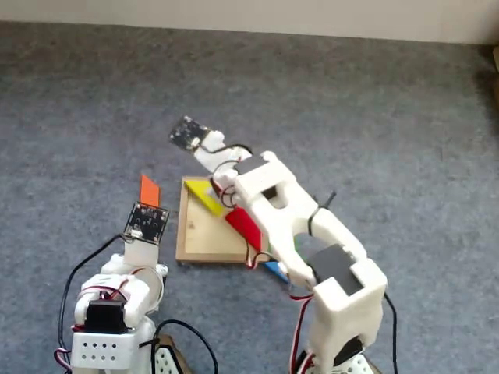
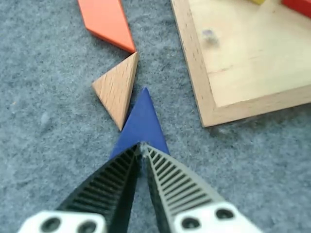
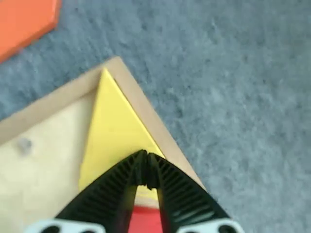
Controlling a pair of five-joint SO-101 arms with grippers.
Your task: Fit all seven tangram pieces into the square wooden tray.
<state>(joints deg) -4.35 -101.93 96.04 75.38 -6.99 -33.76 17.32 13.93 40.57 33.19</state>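
Left wrist view showed the left pincer [image 2: 141,147] pressed together, its tips over the base of a dark blue triangle [image 2: 141,121]. That piece lay on the grey table [image 2: 48,121] just outside the square wooden tray [image 2: 194,63], beside a plain wooden triangle [image 2: 116,87] and an orange parallelogram [image 2: 107,22]. The right pincer [image 3: 146,162] was likewise pressed together above a yellow triangle [image 3: 114,131] set into a tray corner, with a red piece [image 3: 143,221] beside it inside.

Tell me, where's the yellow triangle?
In the high view, the yellow triangle lies inside the tray, in its far left corner, beside the red piece and just under the right arm's jaws.
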